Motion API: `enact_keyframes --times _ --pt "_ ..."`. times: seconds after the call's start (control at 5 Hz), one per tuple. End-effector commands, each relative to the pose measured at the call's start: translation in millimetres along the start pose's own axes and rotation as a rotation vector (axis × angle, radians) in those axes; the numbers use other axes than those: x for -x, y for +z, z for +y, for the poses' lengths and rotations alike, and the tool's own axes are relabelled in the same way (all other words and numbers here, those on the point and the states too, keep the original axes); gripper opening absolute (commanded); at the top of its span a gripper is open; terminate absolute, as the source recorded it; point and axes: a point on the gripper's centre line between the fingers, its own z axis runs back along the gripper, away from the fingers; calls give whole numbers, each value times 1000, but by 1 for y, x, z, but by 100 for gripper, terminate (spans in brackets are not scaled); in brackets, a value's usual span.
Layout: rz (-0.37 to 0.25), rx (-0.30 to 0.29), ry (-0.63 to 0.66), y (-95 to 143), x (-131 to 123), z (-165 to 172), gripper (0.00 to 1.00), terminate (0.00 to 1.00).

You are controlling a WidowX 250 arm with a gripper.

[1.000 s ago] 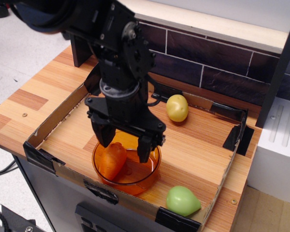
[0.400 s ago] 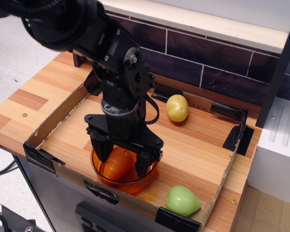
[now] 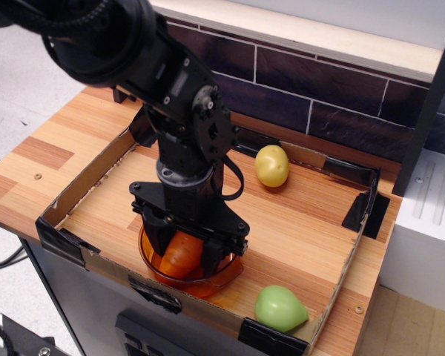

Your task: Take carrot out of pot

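Since a moment ago our gripper [image 3: 183, 254] has dropped lower into the pot [image 3: 226, 271], and its two fingers have come closer around the carrot [image 3: 179, 254]. We see the carrot lying inside the pot, between the fingers. We cannot tell if they squeeze it yet. We think we are at the grabbing step. Next we should pinch tight and lift straight up.

Wooden table [image 3: 52, 152], dark tiled wall [image 3: 319, 89], pale floor [image 3: 22, 67]

Arm vertical, pincer [image 3: 182, 256] pointing down, jaws well apart.
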Motion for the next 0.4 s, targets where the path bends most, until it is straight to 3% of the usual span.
enact_keyframes --times 0.0,0.2 --pt "-56 0 45 27 -5 5 0 0" --pt "-100 12 120 58 -14 7 0 0"
